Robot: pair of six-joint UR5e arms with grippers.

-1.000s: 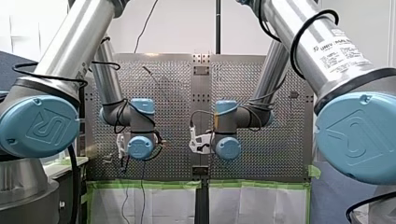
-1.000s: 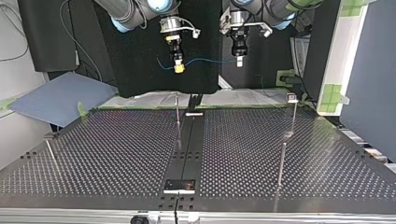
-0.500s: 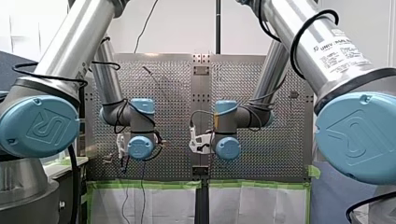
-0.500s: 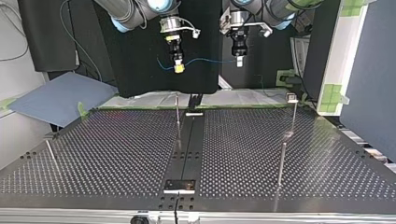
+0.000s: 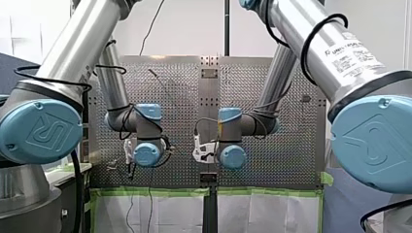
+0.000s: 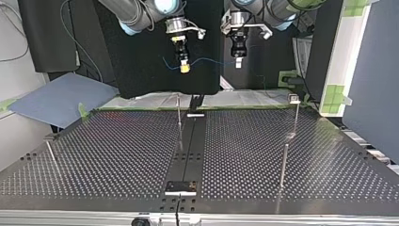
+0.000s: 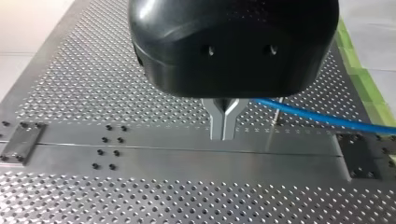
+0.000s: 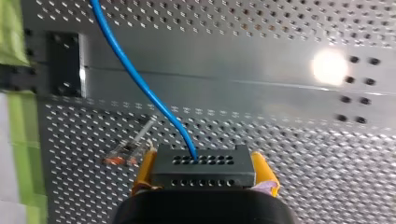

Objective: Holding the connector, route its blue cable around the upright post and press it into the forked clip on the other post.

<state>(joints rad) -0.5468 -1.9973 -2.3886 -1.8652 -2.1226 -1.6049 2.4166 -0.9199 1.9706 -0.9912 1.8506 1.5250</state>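
In the top view both grippers hang high over the table's far edge. My right gripper (image 6: 184,67), with yellow pads (image 8: 144,171), is shut on a black connector (image 8: 203,172). A blue cable (image 8: 135,79) leaves the connector and sags across (image 6: 209,60) to my left gripper (image 6: 238,59). In the left wrist view its metal fingers (image 7: 224,122) are shut, and the cable (image 7: 327,119) runs out from behind them to one side. A thin upright post (image 6: 179,117) stands near the table's middle strip. Another post (image 6: 295,115), with a small block on top, stands at the top view's right.
A shorter post (image 6: 283,165) stands nearer the top view's front right, and a leaning one (image 6: 51,155) at its left. A raised metal strip (image 6: 190,146) runs down the perforated table's middle. Green tape (image 5: 155,192) lines the edge below the arms.
My right gripper has moved with the connector toward my left gripper, to the top view's right. My left gripper has moved slightly. The cable between them sags a little more.
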